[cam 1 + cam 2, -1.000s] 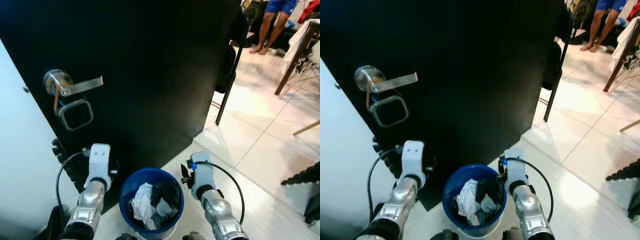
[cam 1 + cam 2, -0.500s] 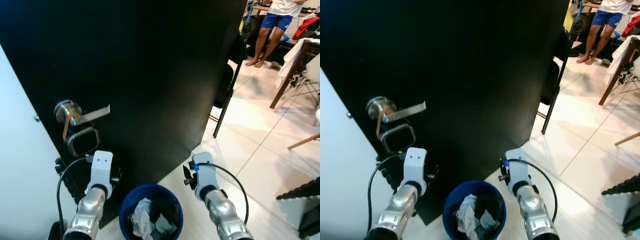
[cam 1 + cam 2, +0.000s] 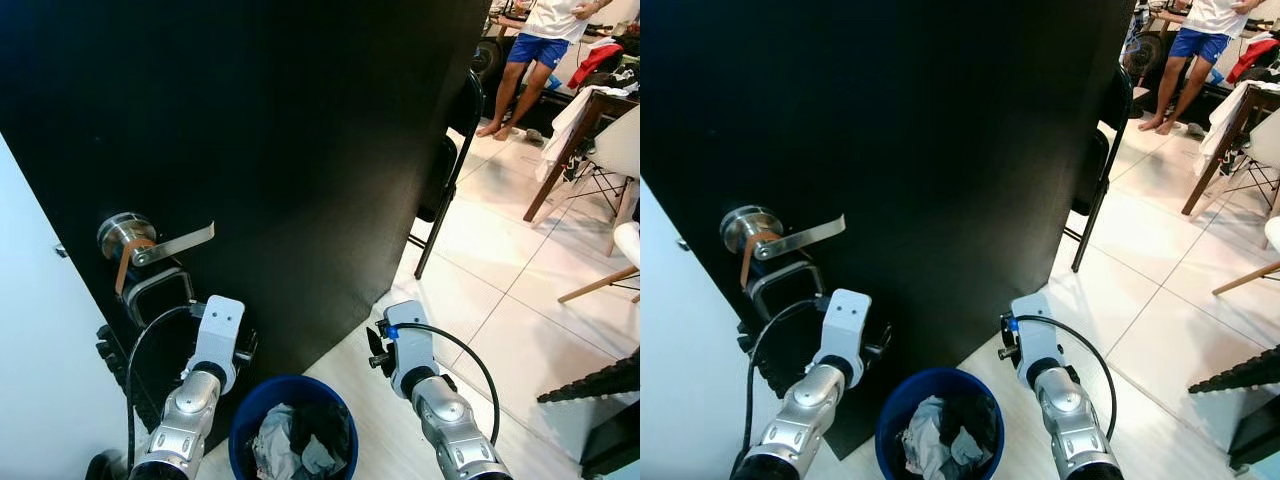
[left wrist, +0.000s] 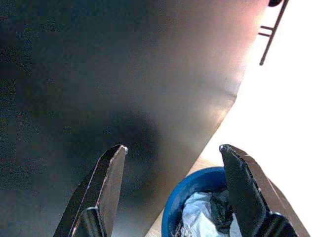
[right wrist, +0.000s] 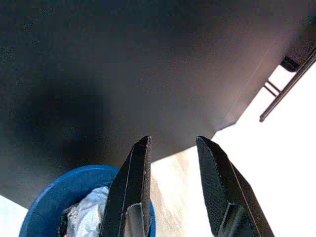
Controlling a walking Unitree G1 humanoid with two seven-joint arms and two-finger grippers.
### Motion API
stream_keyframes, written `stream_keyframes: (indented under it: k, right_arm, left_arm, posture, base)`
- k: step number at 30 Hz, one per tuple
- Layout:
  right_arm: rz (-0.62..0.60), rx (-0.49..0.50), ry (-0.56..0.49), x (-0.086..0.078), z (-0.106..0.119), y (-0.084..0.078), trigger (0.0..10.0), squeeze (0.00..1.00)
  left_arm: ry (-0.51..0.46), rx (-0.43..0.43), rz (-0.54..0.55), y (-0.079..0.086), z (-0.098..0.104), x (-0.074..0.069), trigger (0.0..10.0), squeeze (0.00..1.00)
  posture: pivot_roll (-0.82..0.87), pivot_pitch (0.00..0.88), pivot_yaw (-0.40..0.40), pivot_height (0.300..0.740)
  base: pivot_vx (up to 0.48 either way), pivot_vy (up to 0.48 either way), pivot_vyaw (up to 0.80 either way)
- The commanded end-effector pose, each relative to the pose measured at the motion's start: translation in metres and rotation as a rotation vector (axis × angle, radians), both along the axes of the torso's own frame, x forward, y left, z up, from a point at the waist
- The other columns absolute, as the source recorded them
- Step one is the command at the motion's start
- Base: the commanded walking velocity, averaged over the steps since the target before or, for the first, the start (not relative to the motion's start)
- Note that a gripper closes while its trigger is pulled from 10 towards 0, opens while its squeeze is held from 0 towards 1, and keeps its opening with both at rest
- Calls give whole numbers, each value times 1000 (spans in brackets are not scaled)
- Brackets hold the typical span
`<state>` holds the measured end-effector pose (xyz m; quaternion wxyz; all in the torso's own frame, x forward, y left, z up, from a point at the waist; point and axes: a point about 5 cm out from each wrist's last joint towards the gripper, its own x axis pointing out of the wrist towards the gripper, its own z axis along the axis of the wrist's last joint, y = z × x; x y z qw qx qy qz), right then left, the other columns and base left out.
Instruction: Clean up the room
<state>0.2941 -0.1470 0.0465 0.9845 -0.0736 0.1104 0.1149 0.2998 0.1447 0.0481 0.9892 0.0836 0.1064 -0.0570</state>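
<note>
both silver arms reach forward toward a black door [image 3: 300, 150]; left tool [image 4: 173, 150] spread wide, right tool [image 5: 173, 143] narrowly parted, both empty; blue bin [image 3: 250, 410] of crumpled clothes [image 3: 285, 450] sits between them on the floor.

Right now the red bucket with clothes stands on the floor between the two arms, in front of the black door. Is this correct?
Not quite: the bucket is blue, not red, as the left eye view shows. It does stand on the floor between the two arms, holding clothes, before the black door.
</note>
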Motion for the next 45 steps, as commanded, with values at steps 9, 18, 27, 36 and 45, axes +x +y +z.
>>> stream_keyframes:
  k: [9,18,27,36,45]
  right_arm:
    - [-70,23,55,-4,-11,0,10000,0]
    - [-102,29,71,-4,-14,1,10000,0]
    - [-101,30,68,-4,-11,-1,10000,0]
    - [-101,11,85,-5,-12,-8,10000,0]
    - [-97,-12,86,-9,-12,-12,10000,0]
  left_arm:
    - [21,-2,-30,-3,2,5,10000,0]
    - [5,-58,42,7,6,4,10000,0]
    - [-5,-75,38,5,6,1,10000,0]
    - [6,-108,6,1,6,1,10000,0]
    - [1,-85,-17,-1,6,1,10000,0]
  posture:
    - [52,0,3,740]
    - [54,0,4,740]
    - [48,0,2,740]
    - [35,0,0,740]
    - [29,0,6,740]
  base:
    - [0,0,0]
    - [0,0,-53]
    - [0,0,-728]
    - [0,0,-800]
    - [0,0,-800]
